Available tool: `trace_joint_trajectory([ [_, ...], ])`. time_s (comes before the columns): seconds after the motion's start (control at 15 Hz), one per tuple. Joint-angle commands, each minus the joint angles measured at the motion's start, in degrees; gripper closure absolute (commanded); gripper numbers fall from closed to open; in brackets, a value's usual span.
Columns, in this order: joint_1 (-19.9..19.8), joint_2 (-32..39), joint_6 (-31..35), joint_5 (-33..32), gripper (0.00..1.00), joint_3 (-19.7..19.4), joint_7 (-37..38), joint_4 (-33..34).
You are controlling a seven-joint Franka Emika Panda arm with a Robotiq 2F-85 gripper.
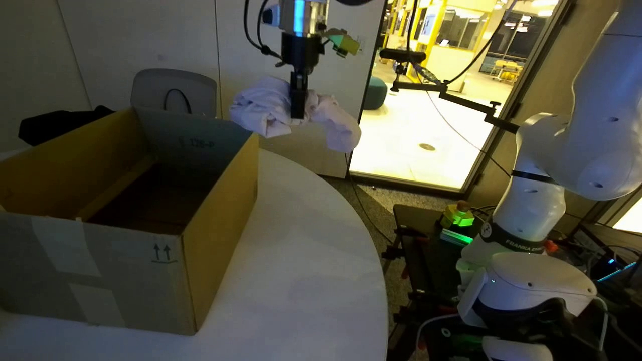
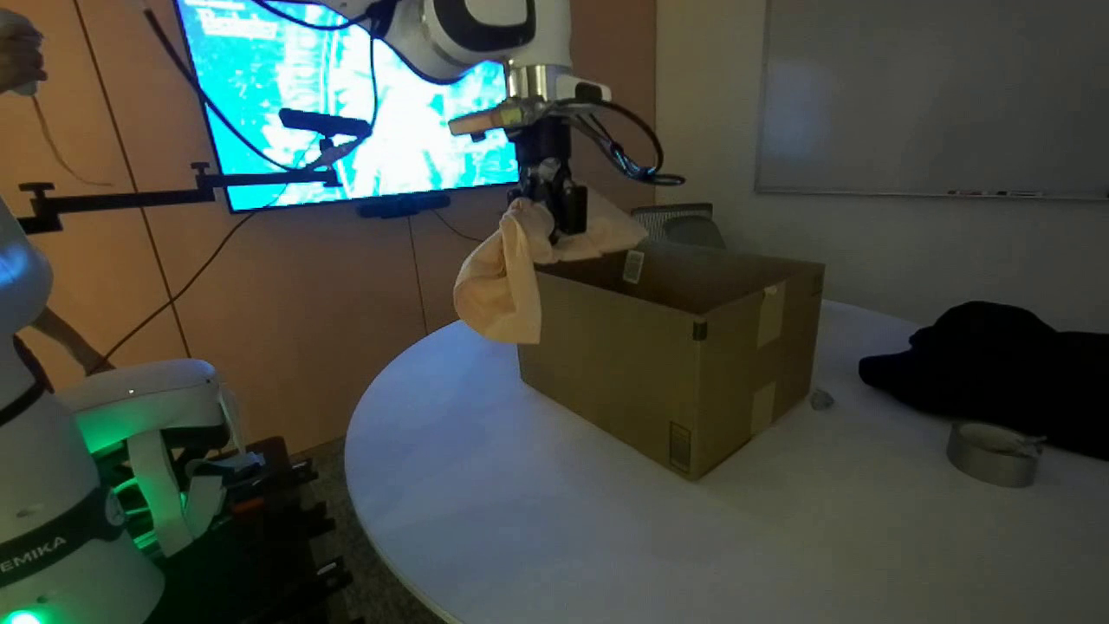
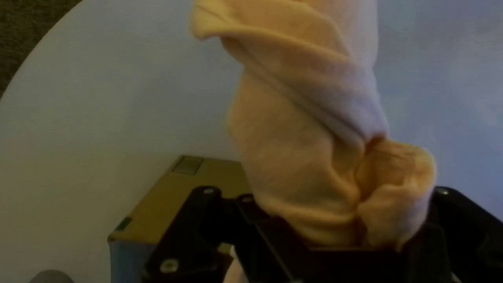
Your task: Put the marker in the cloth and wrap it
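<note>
Above the table [image 1: 306, 286]: gripper [image 1: 298, 108], pointing down, cloth [image 1: 262, 108] in its grip.
Fingers [image 2: 573, 210]: narrow, clamped on a bunched middle part of the cloth; any gap left is buried in fabric.
Cloth: clear of the tabletop, loose ends drooping either side of the fingers in both exterior views; near the rim of the cardboard box [image 1: 220, 240], touching or apart can't tell.
Marker: hidden or out of frame, can't tell which.
Wrist view: twisted folds close up, plus a puckered lump by one finger; exterior views don't give that detail.
Exterior extras: screen [image 2: 416, 130] behind the gripper, whiteboard [image 2: 936, 95] on the wall, tape roll [image 2: 992, 459] on the table.
Box: upright on the table, top open; inner wall [image 1: 185, 135] with blurred print shows in an exterior view, floor inside too dark to tell contents.
</note>
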Motion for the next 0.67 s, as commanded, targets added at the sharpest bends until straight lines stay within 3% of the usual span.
trace_joint_trajectory([
  [0.0, 1.5, 8.2, -5.2, 2.5, 1.0, 1.3, 2.5, 14.4],
  [0.6, 6.3, 30.1, -1.5, 5.3, 1.0, 4.5, 12.9, 39.6],
])
